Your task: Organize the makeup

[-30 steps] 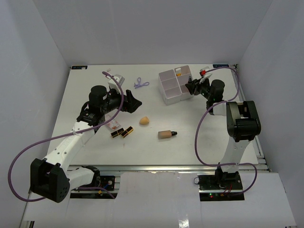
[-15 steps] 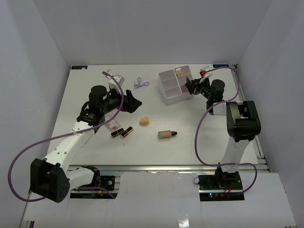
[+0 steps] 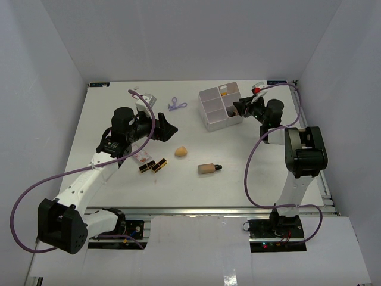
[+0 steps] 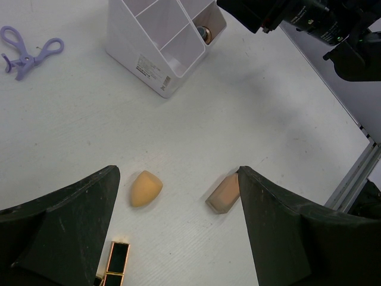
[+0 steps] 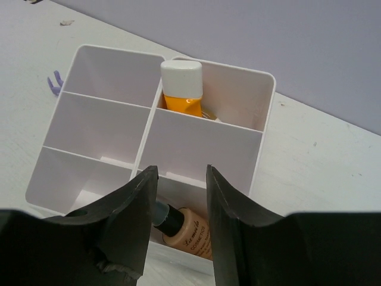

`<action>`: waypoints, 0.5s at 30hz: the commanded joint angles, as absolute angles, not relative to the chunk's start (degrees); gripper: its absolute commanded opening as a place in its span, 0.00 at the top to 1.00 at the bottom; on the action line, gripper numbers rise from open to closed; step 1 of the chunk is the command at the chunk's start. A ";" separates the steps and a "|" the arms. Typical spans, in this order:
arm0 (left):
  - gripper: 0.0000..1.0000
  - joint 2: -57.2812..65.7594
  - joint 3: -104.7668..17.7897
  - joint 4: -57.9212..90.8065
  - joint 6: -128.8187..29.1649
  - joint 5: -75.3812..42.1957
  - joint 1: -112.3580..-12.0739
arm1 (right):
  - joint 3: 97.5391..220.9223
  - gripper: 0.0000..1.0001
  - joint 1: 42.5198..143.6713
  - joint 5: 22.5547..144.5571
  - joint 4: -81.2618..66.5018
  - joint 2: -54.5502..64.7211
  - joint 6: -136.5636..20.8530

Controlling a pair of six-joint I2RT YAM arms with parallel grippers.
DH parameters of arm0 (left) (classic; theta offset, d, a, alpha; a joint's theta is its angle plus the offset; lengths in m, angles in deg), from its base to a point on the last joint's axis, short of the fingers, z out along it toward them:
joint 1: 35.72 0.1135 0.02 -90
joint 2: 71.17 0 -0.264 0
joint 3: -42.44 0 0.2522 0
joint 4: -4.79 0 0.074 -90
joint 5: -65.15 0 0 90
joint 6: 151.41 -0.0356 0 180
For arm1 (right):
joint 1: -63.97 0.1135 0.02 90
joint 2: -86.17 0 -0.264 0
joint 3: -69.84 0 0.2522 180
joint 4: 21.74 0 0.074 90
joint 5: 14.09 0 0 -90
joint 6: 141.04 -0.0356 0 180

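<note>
Left fingers [image 4: 65, 226] gaped open, peach sponge [image 4: 145, 188] lay ahead between them; right fingers [image 5: 238, 226] straddled a beige bottle [image 5: 187, 232], grip unclear.

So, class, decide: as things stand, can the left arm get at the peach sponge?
Probably yes. The left gripper hangs open, and the sponge lies by itself between its fingers in the wrist view; the lipsticks and beige bottle lie apart from it.

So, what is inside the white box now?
An orange white-capped tube stands in a far compartment. A beige dark-capped bottle sits in the near one, partly covered by the right pincer. What the pincer covers cannot be seen.
</note>
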State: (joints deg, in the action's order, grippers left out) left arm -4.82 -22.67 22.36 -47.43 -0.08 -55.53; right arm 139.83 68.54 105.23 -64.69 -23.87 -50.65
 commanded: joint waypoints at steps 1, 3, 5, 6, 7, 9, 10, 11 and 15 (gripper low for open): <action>0.08 -4.63 -22.64 21.36 -47.97 0.79 -55.14 | 142.15 0.52 67.67 116.19 -59.33 -17.23 -44.17; 0.08 -4.79 -22.70 21.31 -47.91 1.07 -55.14 | 147.85 0.46 67.98 128.19 -38.11 -15.56 -29.74; 0.08 -4.99 -22.73 21.24 -47.81 1.43 -55.14 | 154.05 0.38 68.75 137.67 -14.09 -14.54 -12.01; 0.08 -5.10 -22.74 21.20 -47.73 1.66 -55.14 | 157.28 0.32 69.48 140.02 -0.78 -14.49 -1.24; 0.08 -5.16 -22.74 21.14 -47.65 1.82 -55.14 | 160.22 0.25 70.21 141.15 15.51 -14.38 9.09; 0.08 -5.23 -22.74 21.03 -47.50 2.26 -55.14 | 160.90 0.19 72.57 138.04 29.10 -13.58 25.82; 0.08 -5.34 -22.74 20.91 -47.33 2.54 -55.14 | 159.58 0.15 74.54 134.40 35.90 -12.54 32.52; 0.08 -5.34 -22.74 20.83 -47.26 2.82 -55.14 | 158.01 0.12 76.89 130.12 38.17 -10.84 35.85; 0.08 -5.69 -22.56 20.83 -47.08 2.83 -55.14 | 146.98 0.05 84.60 119.54 33.68 -4.46 35.53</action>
